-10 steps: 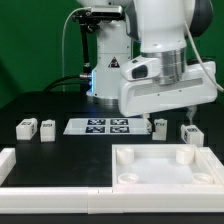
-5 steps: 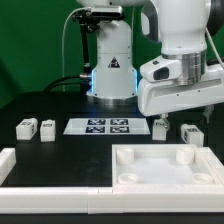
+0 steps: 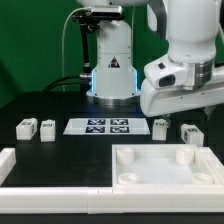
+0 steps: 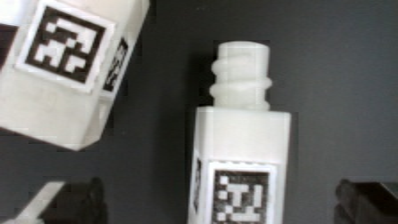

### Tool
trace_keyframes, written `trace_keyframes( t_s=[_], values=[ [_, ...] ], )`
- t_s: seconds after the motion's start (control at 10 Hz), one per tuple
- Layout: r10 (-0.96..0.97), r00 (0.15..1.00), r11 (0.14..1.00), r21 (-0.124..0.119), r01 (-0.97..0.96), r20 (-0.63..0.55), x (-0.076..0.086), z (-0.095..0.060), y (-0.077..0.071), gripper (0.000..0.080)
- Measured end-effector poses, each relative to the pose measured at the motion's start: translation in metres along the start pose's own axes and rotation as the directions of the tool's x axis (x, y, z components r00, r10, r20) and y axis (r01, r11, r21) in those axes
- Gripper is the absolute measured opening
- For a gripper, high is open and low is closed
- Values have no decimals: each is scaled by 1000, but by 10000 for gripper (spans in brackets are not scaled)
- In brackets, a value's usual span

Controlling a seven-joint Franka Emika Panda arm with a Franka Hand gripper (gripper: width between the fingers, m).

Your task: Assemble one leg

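White panel (image 3: 165,165) nearest, on the bench (image 3: 60,145). Behind it, the leg (image 3: 160,127) lies on the bench just beside a second leg (image 3: 190,133). Gripper (image 4: 214,205) overhead: wide open, empty, fingertips (image 4: 63,200) flanking the leg without contact.

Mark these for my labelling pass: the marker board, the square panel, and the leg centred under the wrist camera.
marker board (image 3: 100,126): exterior view, its middle.
square panel (image 3: 165,169): exterior view, bare flat centre.
leg (image 4: 240,140): wrist view, white body between threaded peg and tag.
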State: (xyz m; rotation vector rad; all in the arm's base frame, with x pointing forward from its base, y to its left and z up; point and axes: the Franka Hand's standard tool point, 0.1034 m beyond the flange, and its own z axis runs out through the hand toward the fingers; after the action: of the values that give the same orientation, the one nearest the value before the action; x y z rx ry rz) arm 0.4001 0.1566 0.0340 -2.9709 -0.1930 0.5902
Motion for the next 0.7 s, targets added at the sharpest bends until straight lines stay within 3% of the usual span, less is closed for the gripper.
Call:
trace_keyframes(
  t_s=[0.1, 0.4, 0.5, 0.7],
  values=[
    [1, 993, 1000, -9, 0, 119, -11, 7, -5, 649],
    [23, 942, 1000, -1, -24, 335, -2, 13, -11, 649],
    [47, 956, 999, -3, -48, 289, 9, 16, -11, 649],
    [49, 958, 999, 0, -51, 282, 9, 19, -10, 649]
  ],
)
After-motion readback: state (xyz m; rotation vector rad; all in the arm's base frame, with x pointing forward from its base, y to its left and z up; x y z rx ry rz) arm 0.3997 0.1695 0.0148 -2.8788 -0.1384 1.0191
